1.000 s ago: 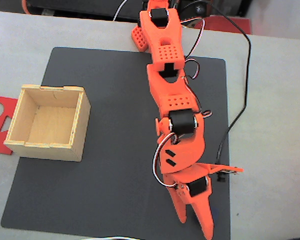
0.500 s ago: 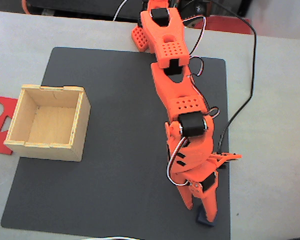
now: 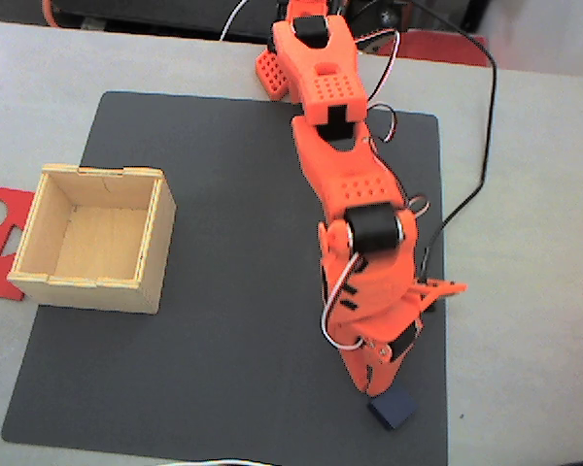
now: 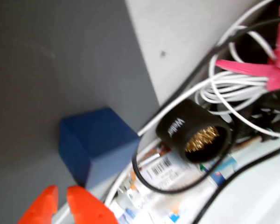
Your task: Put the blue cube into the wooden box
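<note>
In the fixed view the blue cube (image 3: pixel 392 409) sits on the near right part of the dark mat (image 3: pixel 223 291), just past the tips of the gripper (image 3: pixel 371 386), whose jaws are nearly together and hold nothing, far right of the wooden box (image 3: pixel 39 228).

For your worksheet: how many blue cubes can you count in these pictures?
1. The blue cube lies near the dark mat's bottom right edge in the fixed view, just beyond the gripper; the wrist view shows it too.
</note>
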You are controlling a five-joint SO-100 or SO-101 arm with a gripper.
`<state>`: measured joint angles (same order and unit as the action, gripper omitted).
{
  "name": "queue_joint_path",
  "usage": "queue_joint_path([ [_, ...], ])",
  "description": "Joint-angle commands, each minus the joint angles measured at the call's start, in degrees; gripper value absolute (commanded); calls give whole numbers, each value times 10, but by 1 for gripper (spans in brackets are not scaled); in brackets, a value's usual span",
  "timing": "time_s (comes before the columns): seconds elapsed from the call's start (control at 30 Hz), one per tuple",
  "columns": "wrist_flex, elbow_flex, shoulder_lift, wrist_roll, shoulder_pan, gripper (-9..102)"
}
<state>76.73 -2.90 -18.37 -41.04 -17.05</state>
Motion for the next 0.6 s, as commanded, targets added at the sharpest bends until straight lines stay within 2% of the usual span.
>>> queue_joint_path([
  [0.0,79,-50,-47,3,7,8],
  [0.1,163,-106,-40,5,13,11],
  [0.2,180,-106,-60,31,20,13],
  [0.4,78,-105,-17,46,20,24],
  [0.57,-29,-103,36,60,25,24],
])
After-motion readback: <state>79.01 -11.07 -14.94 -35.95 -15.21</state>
